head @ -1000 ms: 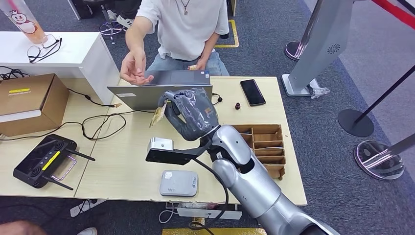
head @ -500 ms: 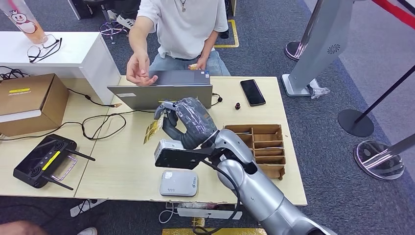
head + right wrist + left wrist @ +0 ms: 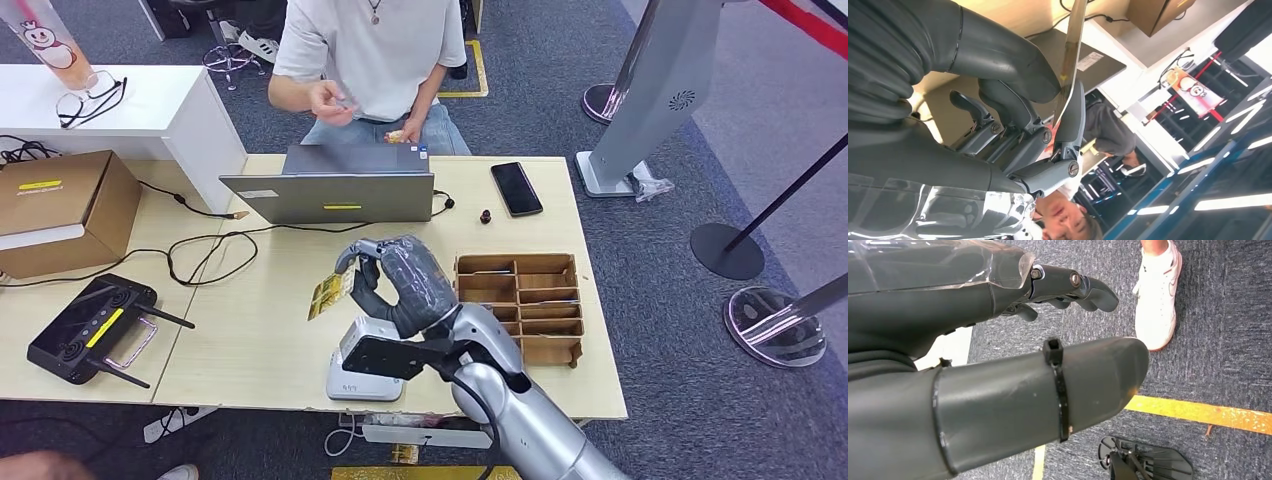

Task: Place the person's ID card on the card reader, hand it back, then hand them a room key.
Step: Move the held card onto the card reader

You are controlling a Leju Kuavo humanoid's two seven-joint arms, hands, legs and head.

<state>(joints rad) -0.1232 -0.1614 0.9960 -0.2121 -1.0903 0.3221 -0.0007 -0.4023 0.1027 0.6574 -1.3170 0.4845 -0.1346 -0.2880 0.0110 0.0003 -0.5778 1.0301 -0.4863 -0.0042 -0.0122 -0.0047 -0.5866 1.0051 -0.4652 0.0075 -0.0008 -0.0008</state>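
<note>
While above card reader (image 3: 366,375), right hand (image 3: 395,283) pinches ID card (image 3: 330,295).

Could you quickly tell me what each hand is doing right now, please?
Left hand: holds nothing, fingers apart.
Right hand: pinches the card above the table.

Right arm is reaching in from below, silver forearm angled up and to the left. Right hand (image 3: 400,285) is pinching a card (image 3: 330,294) between thumb and a finger; remaining fingers (image 3: 998,127) are curling inward. Left hand (image 3: 998,340) is hanging over the floor, fingers bent, holding nothing.
</note>
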